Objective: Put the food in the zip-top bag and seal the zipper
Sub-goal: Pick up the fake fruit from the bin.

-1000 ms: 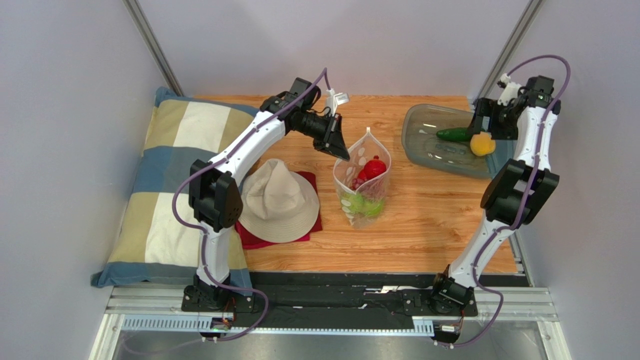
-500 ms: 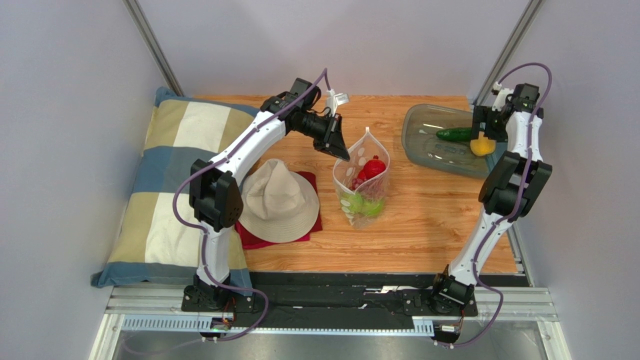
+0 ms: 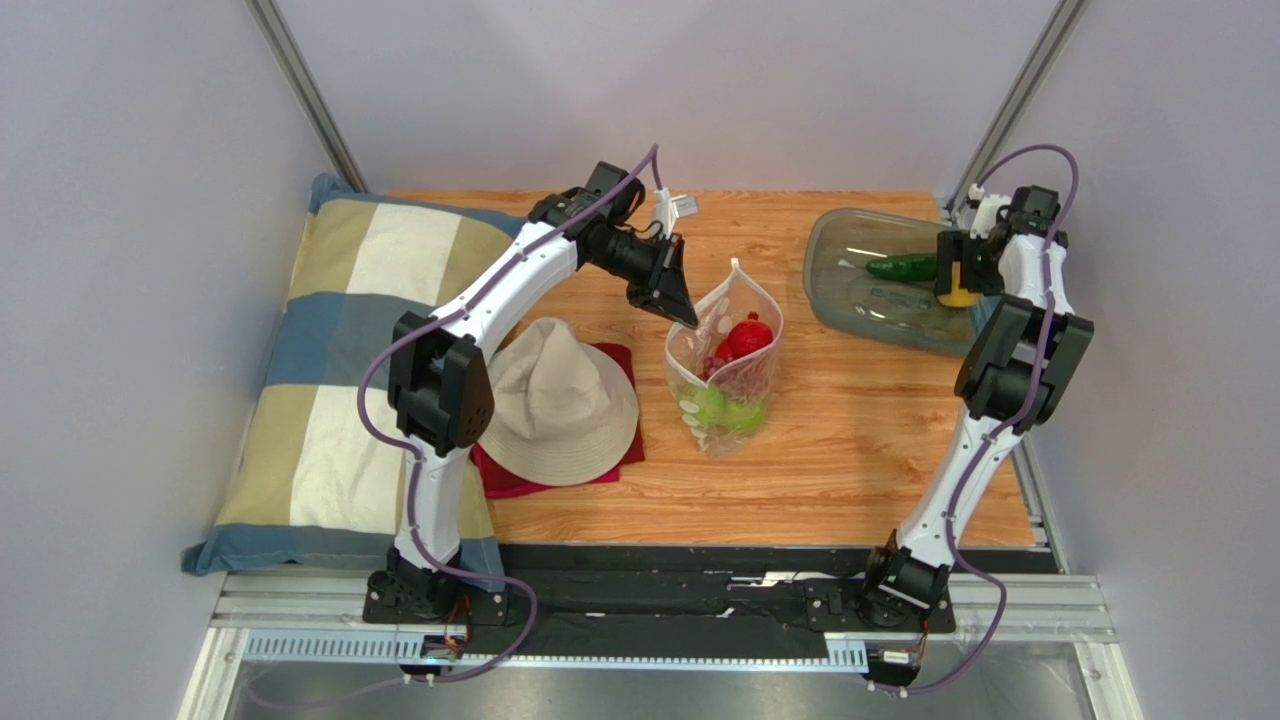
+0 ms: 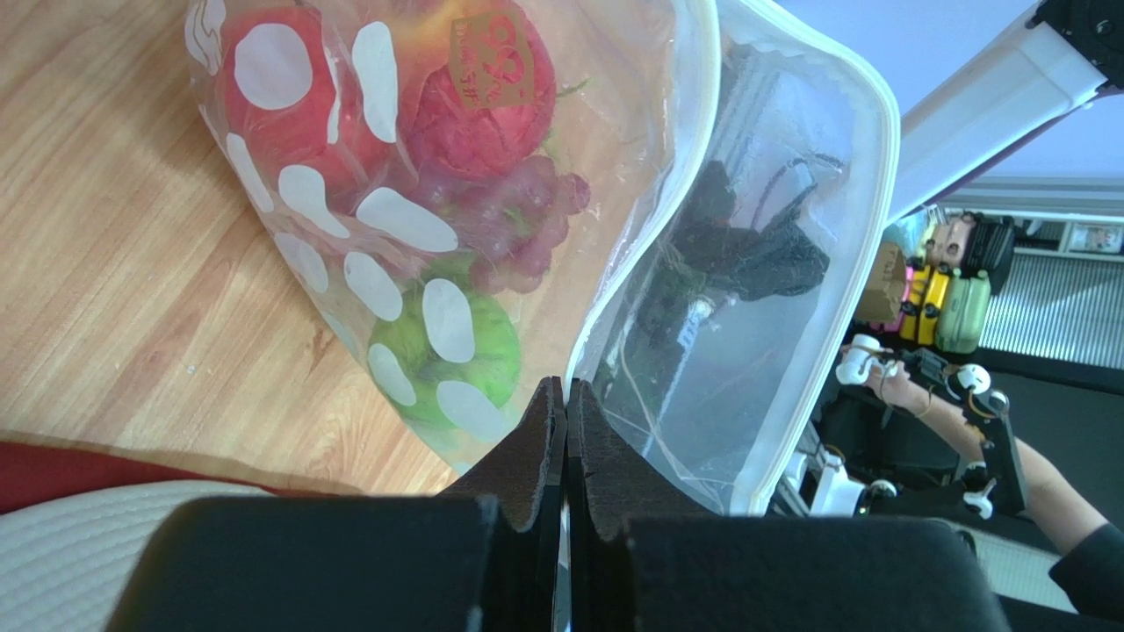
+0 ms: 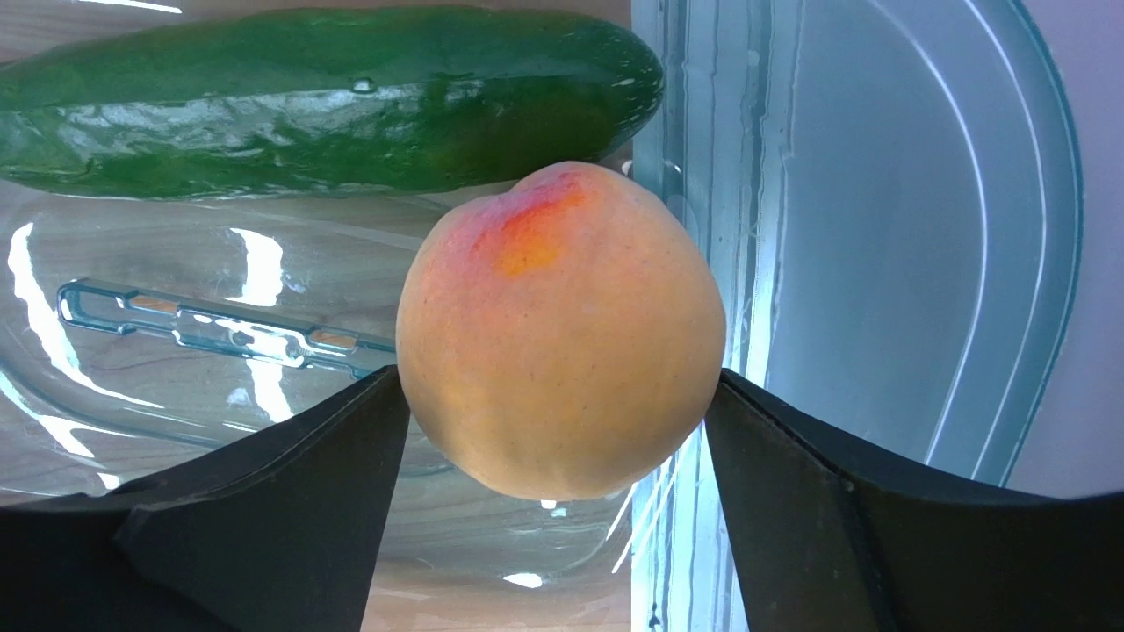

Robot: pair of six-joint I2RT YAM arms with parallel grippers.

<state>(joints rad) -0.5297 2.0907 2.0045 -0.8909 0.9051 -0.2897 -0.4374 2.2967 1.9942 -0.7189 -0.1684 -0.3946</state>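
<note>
Clear polka-dot plastic zip-top bag [image 3: 726, 368] stands upright on my wooden table [image 3: 857, 450], mouth gaping, with red balls [image 4: 482, 86], purple grapes [image 4: 521, 217] and a green ball [image 4: 442, 356] inside. My left gripper [image 4: 565, 402] is pinched tight on the bag's white-edged rim. My right gripper [image 5: 557, 382] hangs over the grey translucent oval tray [image 5: 924, 198] — fingers closing in on both sides of the orange peach-like ball [image 5: 561, 329]. I see the dark green long cucumber piece [image 5: 317, 99] lying in the tray just beyond.

Your right arm [image 3: 1010, 360] folds more upright, and the right gripper [image 5: 561, 395] is now closing around the peach [image 5: 561, 316] over the tray [image 3: 842, 240], jaws narrowing.
</note>
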